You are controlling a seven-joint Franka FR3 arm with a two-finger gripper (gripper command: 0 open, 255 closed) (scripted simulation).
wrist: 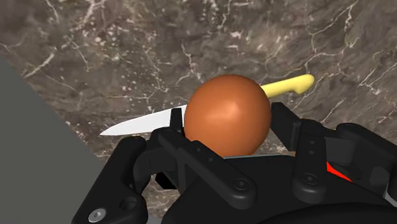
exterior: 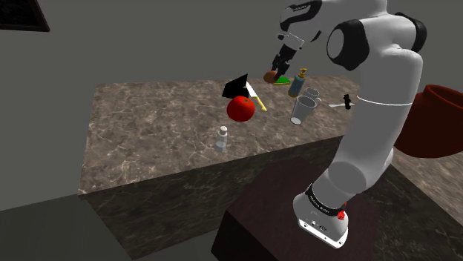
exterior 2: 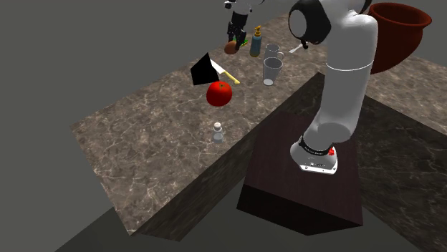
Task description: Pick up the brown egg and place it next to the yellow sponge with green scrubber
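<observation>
The claw (wrist: 228,130) is clamped on the brown egg (wrist: 226,109), one black finger on each side of its widest part. It holds the egg in the air above the marbled counter (exterior: 148,126), and in the wrist view a yellow-handled knife (wrist: 137,125) lies on the stone behind it. In the shoulder view the egg hangs just beside the sponge (exterior: 282,81), a green and yellow sliver on the far part of the counter, close to a pump bottle (exterior: 297,81). The egg is probably light, rigid and brittle, and its smooth round shell could slip from flat pads. A hold across the middle, as here, looks safest, with a mild squeeze and a low, soft set-down so it neither cracks nor rolls. Two clear glasses (exterior: 303,110) stand near the bottle and look empty. A small capped jar (exterior: 221,138) stands nearer the counter's front edge, and I cannot tell what it holds. A large reddish-brown bowl (exterior: 438,119) sits beyond the arm, its inside unreadable.
</observation>
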